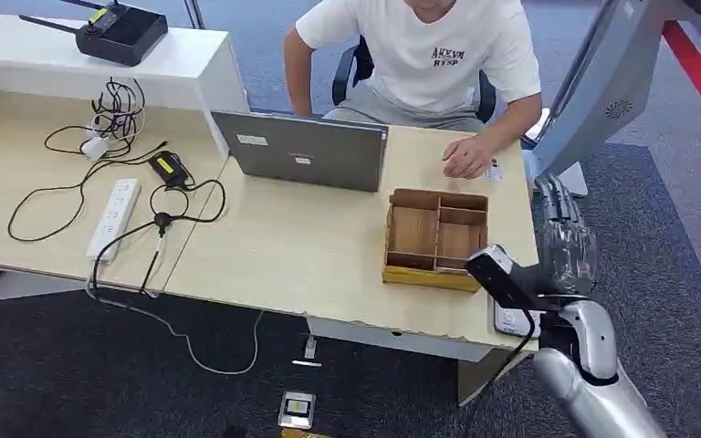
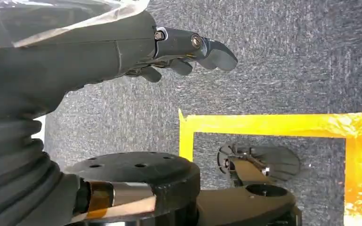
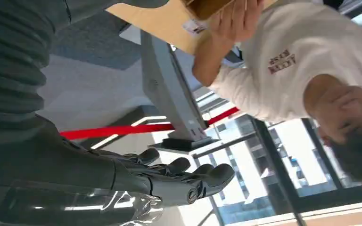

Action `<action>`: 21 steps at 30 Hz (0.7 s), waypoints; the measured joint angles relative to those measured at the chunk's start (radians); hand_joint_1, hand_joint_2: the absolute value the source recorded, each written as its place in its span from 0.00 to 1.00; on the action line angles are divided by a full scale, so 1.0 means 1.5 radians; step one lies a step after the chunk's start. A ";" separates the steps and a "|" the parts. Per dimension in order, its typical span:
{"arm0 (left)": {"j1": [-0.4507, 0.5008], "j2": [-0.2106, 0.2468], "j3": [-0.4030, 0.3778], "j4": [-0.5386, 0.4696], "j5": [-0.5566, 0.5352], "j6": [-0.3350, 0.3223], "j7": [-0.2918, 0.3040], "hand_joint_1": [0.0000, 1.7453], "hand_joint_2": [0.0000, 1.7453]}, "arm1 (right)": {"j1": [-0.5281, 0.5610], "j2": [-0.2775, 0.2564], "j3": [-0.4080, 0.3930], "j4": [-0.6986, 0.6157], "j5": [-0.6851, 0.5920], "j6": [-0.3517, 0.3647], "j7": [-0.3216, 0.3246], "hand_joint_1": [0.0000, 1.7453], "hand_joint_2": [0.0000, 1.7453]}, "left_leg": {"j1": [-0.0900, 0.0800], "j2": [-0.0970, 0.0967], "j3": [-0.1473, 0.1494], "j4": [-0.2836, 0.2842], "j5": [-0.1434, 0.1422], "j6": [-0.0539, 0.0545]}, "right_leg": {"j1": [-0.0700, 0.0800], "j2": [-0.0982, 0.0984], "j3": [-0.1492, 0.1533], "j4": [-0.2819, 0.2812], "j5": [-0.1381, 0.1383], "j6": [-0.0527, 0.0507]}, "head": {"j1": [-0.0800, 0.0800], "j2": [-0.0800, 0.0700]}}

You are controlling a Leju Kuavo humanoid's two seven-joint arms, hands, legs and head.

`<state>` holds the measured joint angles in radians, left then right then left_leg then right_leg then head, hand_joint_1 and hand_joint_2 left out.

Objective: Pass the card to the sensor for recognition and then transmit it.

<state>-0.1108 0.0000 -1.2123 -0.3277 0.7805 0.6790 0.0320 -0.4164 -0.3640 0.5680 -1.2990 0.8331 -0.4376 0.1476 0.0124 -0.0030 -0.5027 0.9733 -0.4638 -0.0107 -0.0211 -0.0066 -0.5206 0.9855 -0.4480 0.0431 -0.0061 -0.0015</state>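
Observation:
A small white card (image 1: 494, 170) lies at the table's far right corner, just to the right of a seated person's hand (image 1: 466, 157); the right wrist view also has the card (image 3: 194, 26) beside that hand (image 3: 235, 19). My right hand (image 1: 567, 230) is raised just off the table's right edge, fingers stretched out and holding nothing (image 3: 169, 175). A white flat device (image 1: 511, 321), perhaps the sensor, sits at the table's front right corner, partly hidden by my wrist. My left hand (image 2: 179, 52) hangs over the carpet with loosely spread fingers, holding nothing.
A wooden compartment box (image 1: 437, 239) stands on the table (image 1: 310, 255) near my right hand, and a grey laptop (image 1: 301, 151) behind it. Power strip (image 1: 114, 217) and cables lie left. A grey stand (image 1: 593, 91) rises at the back right. Yellow tape (image 2: 264, 123) marks the floor.

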 joint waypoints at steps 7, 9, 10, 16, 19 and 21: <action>-0.006 0.000 -0.005 0.000 -0.024 -0.012 0.005 0.00 1.00 | -0.047 0.023 0.060 0.018 0.054 0.087 0.016 0.00 1.00 | 0.000 0.000 -0.001 0.000 0.000 0.000 | 0.000 0.000 0.000 0.000 0.000 0.000 | 0.000 0.000; -0.010 0.000 -0.006 0.000 -0.028 -0.014 0.009 0.00 1.00 | -0.060 0.027 0.082 0.023 0.063 0.118 0.017 0.00 1.00 | 0.000 0.000 -0.001 0.000 0.000 0.000 | 0.000 0.000 0.000 0.000 0.000 0.000 | 0.000 0.000; -0.012 0.000 -0.006 0.000 -0.029 -0.014 0.010 0.00 1.00 | -0.063 0.029 0.091 0.025 0.065 0.128 0.018 0.00 1.00 | 0.000 0.000 -0.001 0.000 0.000 0.000 | 0.000 0.000 0.000 0.000 0.000 0.000 | 0.000 0.000; -0.012 0.000 -0.009 0.000 -0.030 -0.017 0.017 0.00 1.00 | -0.071 0.037 0.130 0.038 0.057 0.160 0.021 0.00 1.00 | 0.000 0.000 -0.001 0.000 0.000 0.000 | 0.000 0.000 0.000 0.000 0.000 0.000 | 0.000 0.000; -0.012 0.000 -0.010 0.000 -0.030 -0.022 0.019 0.00 1.00 | -0.071 0.037 0.144 0.044 0.050 0.177 0.027 0.00 1.00 | 0.000 0.000 -0.001 0.000 0.000 0.000 | 0.000 0.000 -0.001 0.000 0.000 0.000 | 0.000 0.000; -0.011 0.001 -0.010 0.000 -0.030 -0.023 0.019 0.00 1.00 | -0.071 0.037 0.151 0.048 0.050 0.187 0.032 0.00 1.00 | 0.000 0.000 -0.001 0.000 0.000 0.000 | 0.000 0.000 -0.001 0.000 0.000 0.000 | 0.000 0.000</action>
<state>-0.1275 0.0008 -1.2276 -0.3277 0.7351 0.6439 0.0603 -0.5231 -0.3086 0.7946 -1.2276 0.9079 -0.1576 0.1949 0.0123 -0.0034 -0.5038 0.9733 -0.4636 -0.0107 -0.0211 -0.0072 -0.5214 0.9854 -0.4476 0.0434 -0.0057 -0.0015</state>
